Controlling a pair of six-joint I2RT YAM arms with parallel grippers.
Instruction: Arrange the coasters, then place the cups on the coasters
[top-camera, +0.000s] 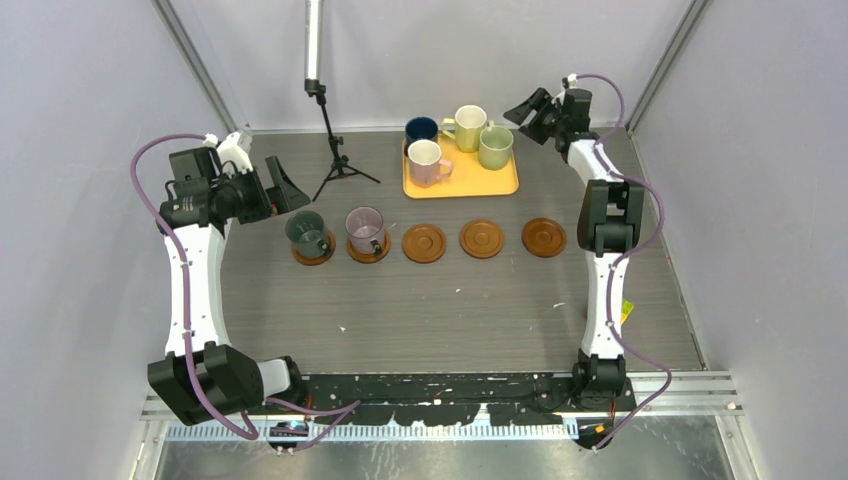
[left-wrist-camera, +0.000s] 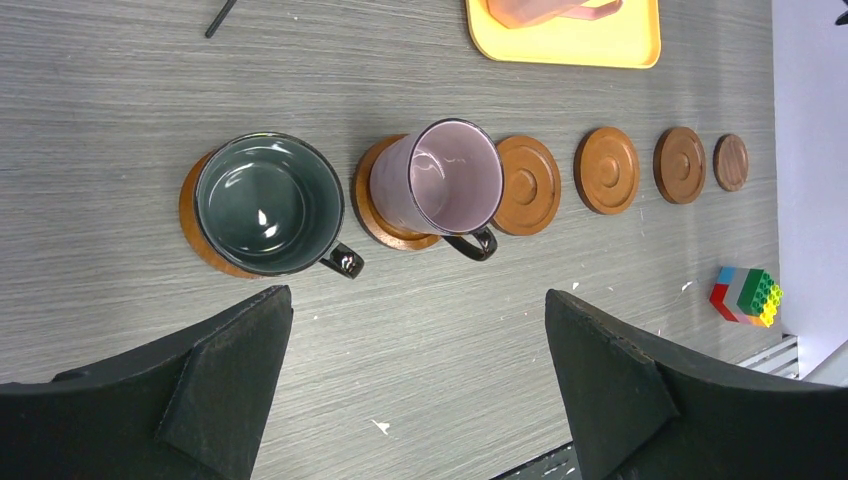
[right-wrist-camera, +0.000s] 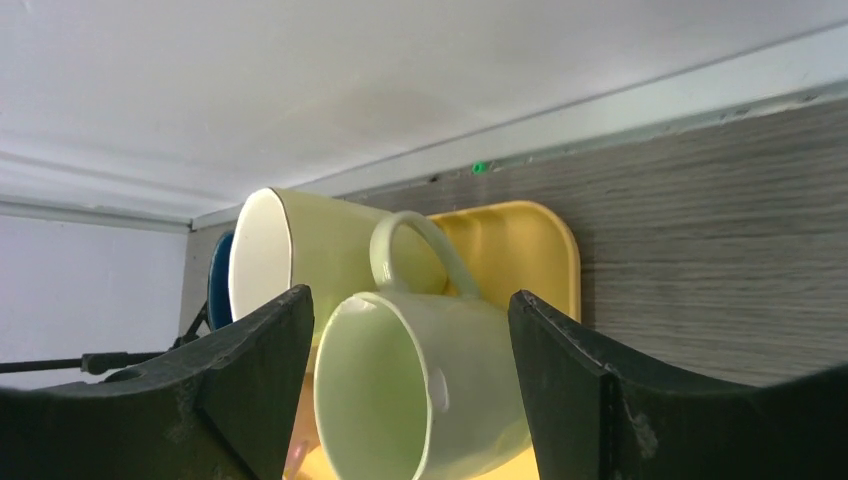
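Note:
Five brown coasters lie in a row. The dark green cup (top-camera: 306, 231) stands on the leftmost coaster (top-camera: 312, 254) and the mauve cup (top-camera: 364, 229) on the one beside it (top-camera: 368, 250). Three coasters (top-camera: 482, 239) to their right are bare. A darker coaster (left-wrist-camera: 731, 162) ends the row. The navy (top-camera: 421, 129), pink (top-camera: 425, 160), pale yellow (top-camera: 470, 125) and light green (top-camera: 495, 147) cups stand on the yellow tray (top-camera: 470, 182). My left gripper (top-camera: 288, 192) hangs open, back-left of the dark green cup. My right gripper (right-wrist-camera: 410, 300) is open, back-right of the light green cup (right-wrist-camera: 420, 390).
A black tripod stand (top-camera: 335, 150) stands at the back, left of the tray. A multicoloured toy block (left-wrist-camera: 748, 295) lies near the right arm, toward the front. Walls close in the table on the left, back and right.

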